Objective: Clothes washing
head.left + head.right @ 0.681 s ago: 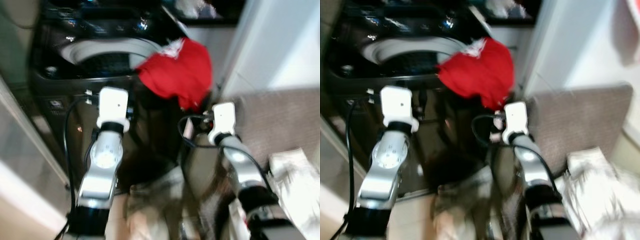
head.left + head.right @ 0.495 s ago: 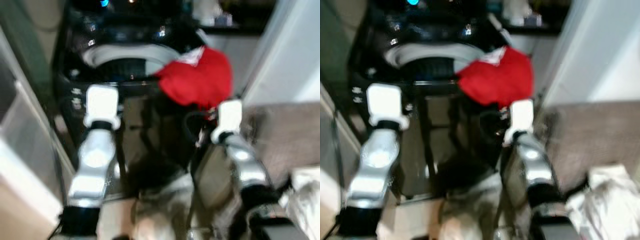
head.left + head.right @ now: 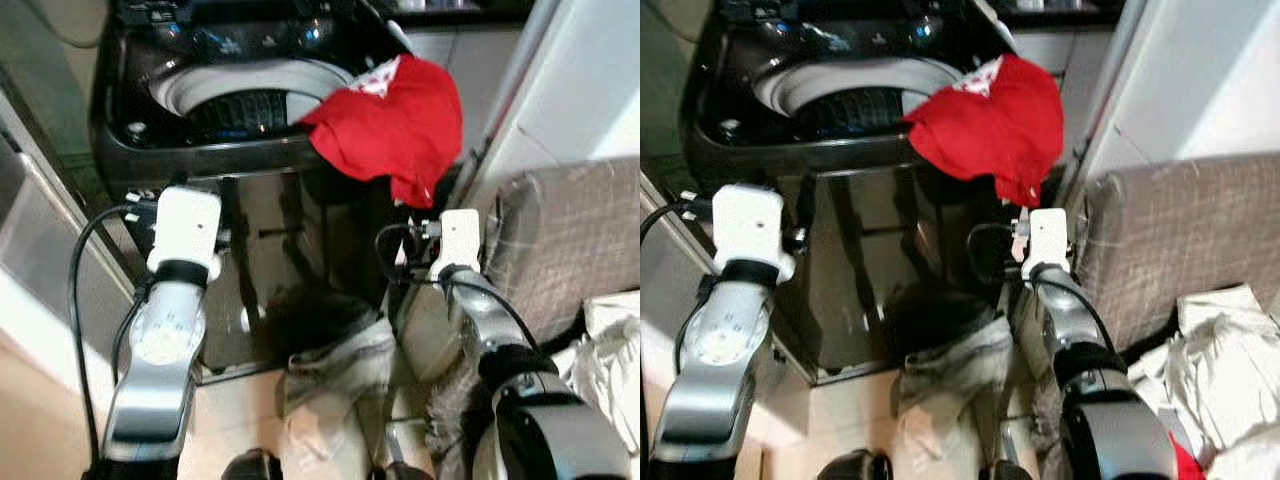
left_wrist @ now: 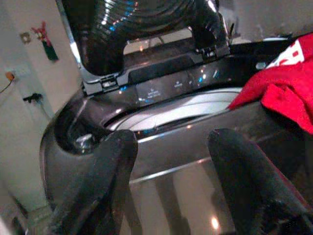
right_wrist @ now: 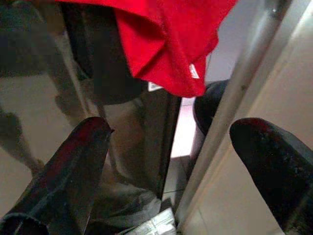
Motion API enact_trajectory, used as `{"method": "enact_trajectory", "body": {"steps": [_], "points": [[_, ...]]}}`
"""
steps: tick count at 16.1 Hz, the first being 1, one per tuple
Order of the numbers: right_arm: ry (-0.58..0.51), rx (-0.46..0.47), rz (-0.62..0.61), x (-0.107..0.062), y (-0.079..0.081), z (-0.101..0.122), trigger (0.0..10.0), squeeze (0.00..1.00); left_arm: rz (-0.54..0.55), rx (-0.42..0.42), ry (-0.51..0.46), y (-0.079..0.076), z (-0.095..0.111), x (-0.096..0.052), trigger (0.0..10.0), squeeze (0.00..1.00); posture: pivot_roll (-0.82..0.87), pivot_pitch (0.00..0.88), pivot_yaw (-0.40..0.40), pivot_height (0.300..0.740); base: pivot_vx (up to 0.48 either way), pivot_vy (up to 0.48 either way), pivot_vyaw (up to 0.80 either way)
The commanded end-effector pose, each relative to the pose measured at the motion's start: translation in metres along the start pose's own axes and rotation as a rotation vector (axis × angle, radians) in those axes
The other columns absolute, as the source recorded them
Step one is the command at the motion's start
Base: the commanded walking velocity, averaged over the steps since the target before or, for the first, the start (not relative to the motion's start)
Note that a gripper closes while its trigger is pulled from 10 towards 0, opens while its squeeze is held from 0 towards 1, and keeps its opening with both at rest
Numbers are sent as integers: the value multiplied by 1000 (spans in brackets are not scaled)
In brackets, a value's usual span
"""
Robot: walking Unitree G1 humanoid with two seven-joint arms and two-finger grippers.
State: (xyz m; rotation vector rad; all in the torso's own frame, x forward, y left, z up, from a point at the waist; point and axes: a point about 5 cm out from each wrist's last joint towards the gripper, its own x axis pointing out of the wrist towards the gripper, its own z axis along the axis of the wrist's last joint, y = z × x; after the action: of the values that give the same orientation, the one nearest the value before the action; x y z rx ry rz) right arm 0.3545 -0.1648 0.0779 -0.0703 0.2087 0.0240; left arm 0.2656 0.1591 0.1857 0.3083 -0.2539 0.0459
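A black top-load washing machine (image 3: 250, 160) stands before me with its lid (image 4: 146, 29) raised and its drum (image 3: 245, 100) showing. A red garment (image 3: 390, 125) hangs over the rim's front right corner, partly down the front panel. My left gripper (image 4: 173, 134) is open and empty, held in front of the glossy front panel just below the rim. My right gripper (image 5: 173, 125) is open too, under the red garment's hanging hem (image 5: 166, 63) and apart from it.
A grey garment (image 3: 335, 365) lies crumpled on the floor at the washer's foot. A brown checked seat (image 3: 570, 250) and a pile of white cloth (image 3: 610, 360) are to the right. A white wall (image 3: 570, 80) is close beside the washer, a pale cabinet (image 3: 40, 260) on the left.
The head view has swung about and steadied from blur to sharp. The red garment still hangs on the rim. Both arms stay in front of the washer, grippers holding nothing.
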Motion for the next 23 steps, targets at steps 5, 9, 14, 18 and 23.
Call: {"method": "enact_trajectory", "body": {"steps": [5, 9, 14, 18, 23], "points": [[-27, -77, -5, 13, 2, 24, 10000, 0, -7, 36, 32, 1, 5, -12, 10000, 0, 138, 150, -16, 731, 0, 0, 0], [-360, -34, 101, 0, 20, 62, 10000, 0, -36, -27, 87, -10, -10, -4, 10000, 0, 62, 51, -83, 731, 0, 0, 0], [-407, 8, 115, -55, -6, 32, 10000, 0, -78, -27, 186, -10, -29, 3, 10000, 0, -27, 0, -50, 731, 0, 0, 0], [-327, 40, 138, -42, 7, 19, 10000, 0, -86, -66, 105, -23, -17, 23, 10000, 0, -46, 0, -24, 731, 0, 0, 0], [-508, 7, 210, -39, 17, 72, 10000, 0, 55, -7, -94, -5, 15, 33, 10000, 0, -27, 0, -22, 731, 370, 0, 0]]}}
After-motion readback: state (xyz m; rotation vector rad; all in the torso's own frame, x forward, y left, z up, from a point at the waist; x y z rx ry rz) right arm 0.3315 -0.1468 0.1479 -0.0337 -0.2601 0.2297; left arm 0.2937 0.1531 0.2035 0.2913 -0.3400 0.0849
